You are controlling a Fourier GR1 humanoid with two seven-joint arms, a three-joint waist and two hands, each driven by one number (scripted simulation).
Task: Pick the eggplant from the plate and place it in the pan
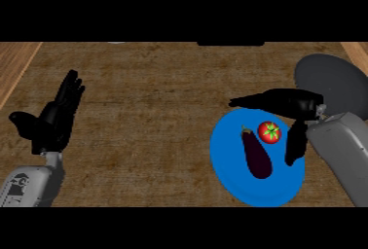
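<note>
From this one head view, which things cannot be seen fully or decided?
- Pan: its right side is cut off by the view's edge; its lower part is hidden by the right hand.
- Plate: its right rim is hidden by the right hand and forearm.
- Whether the right hand touches the tomato or eggplant: cannot tell from above.
- Left hand: open at the view's left; its height above the counter is unclear.

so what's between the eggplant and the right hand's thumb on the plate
In the head view, a tomato sits between the eggplant and the right hand.

tomato [269, 132] beside eggplant [256, 155] (apart)
</note>
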